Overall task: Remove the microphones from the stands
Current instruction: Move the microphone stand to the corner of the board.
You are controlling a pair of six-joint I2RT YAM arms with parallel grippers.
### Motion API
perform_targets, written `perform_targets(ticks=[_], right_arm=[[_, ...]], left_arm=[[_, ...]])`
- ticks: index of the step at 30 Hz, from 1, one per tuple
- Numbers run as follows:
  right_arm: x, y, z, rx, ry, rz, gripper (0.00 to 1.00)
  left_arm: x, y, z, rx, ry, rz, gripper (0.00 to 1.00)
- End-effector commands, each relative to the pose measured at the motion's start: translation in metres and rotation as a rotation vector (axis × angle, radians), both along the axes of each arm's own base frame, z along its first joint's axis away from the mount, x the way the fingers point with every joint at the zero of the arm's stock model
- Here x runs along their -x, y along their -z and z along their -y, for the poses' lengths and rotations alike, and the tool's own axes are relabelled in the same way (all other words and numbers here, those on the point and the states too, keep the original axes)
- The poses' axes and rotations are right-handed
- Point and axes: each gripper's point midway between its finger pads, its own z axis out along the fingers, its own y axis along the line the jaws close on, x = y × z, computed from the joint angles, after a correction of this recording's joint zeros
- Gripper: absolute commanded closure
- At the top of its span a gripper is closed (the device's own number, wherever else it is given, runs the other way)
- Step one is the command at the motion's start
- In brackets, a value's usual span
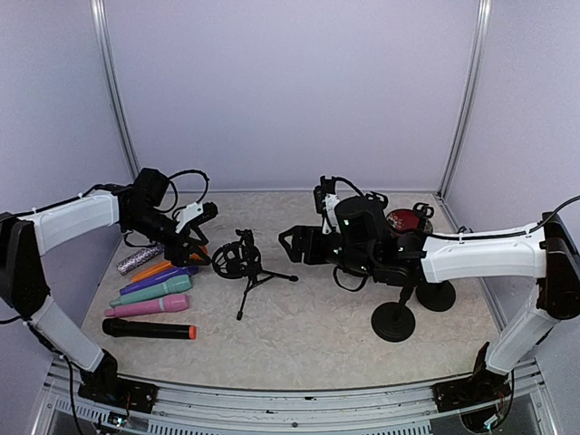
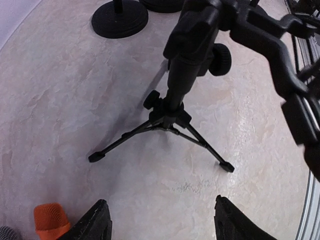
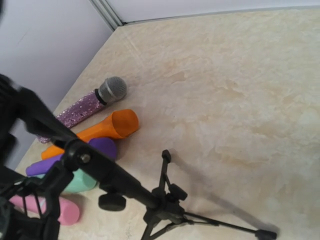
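Far left on the table (image 1: 317, 344) there's a fan of six mics lying flat, all at about 9 o'clock from the stand (image 1: 246, 272): glitter mic (image 1: 138, 261) at the back, then orange mic (image 1: 152, 269), purple mic (image 1: 156, 281), teal mic (image 1: 154, 294), pink mic (image 1: 148, 306), and black mic (image 1: 145, 329) nearest the arm bases. So every mic I can clearly see is on the table, not clipped in. The left gripper (image 2: 161, 201) hangs over the head end of the orange one, at roughly 10 o'clock from the stand. Its jaws are spread pretty wide with only bare table between them, so it's gripping nothing. The stand is a little black tripod in the middle, and its ring holder (image 1: 228, 261) tips toward the mics and looks empty from above. The right gripper (image 1: 288, 245) sits at about 3 o'clock from it, close but not touching. Its jaws are parted too, and nothing is in them as far as I can see. Further right, at 4 o'clock, are two round bases (image 1: 393, 320), just beside each other. There's also a red thing (image 1: 401, 220) half hidden behind the right arm, and honestly I can't tell what it is.
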Motion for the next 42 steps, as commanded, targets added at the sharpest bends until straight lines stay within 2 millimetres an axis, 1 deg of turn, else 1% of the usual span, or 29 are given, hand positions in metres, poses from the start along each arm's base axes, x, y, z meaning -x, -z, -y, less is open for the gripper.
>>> perform_targets(ticks=[1, 4, 9, 12, 16, 19, 22, 25, 29, 34, 37, 40, 42], right_arm=[[-0.004, -0.014, 0.013, -0.019, 0.046, 0.008, 0.20], [-0.002, -0.018, 0.020, -0.024, 0.065, 0.013, 0.20], [0.001, -0.029, 0.030, -0.031, 0.075, 0.033, 0.20], [0.001, -0.033, 0.036, -0.026, 0.088, 0.041, 0.20], [0.003, -0.041, 0.045, -0.028, 0.103, 0.057, 0.21], [0.005, -0.045, 0.052, -0.028, 0.113, 0.068, 0.23], [0.006, -0.046, 0.061, -0.027, 0.131, 0.073, 0.24], [0.006, -0.049, 0.066, -0.031, 0.139, 0.078, 0.25], [0.007, -0.052, 0.070, -0.031, 0.145, 0.084, 0.25], [0.008, -0.053, 0.073, -0.028, 0.146, 0.085, 0.26], [0.009, -0.052, 0.075, -0.028, 0.146, 0.082, 0.27], [0.011, -0.052, 0.077, -0.030, 0.149, 0.080, 0.27], [0.012, -0.051, 0.079, -0.029, 0.152, 0.079, 0.27]], left_arm=[[-0.021, -0.004, 0.045, 0.149, -0.013, 0.049, 0.32], [-0.025, 0.006, 0.061, 0.185, -0.009, 0.011, 0.32], [-0.023, 0.022, 0.086, 0.187, 0.046, -0.023, 0.32], [-0.032, 0.029, 0.095, 0.191, 0.041, -0.035, 0.35], [-0.042, 0.030, 0.105, 0.200, 0.030, -0.027, 0.40], [-0.042, 0.029, 0.111, 0.206, 0.041, -0.008, 0.44], [-0.043, 0.028, 0.114, 0.207, 0.046, 0.012, 0.51], [-0.054, 0.028, 0.113, 0.183, 0.020, 0.049, 0.60], [-0.083, 0.021, 0.106, 0.151, -0.060, 0.122, 0.69], [-0.127, 0.009, 0.087, 0.177, -0.153, 0.131, 0.71], [-0.153, 0.009, 0.071, 0.169, -0.205, 0.140, 0.73], [-0.172, 0.010, 0.061, 0.173, -0.238, 0.142, 0.74], [-0.174, 0.010, 0.062, 0.181, -0.228, 0.121, 0.74]])
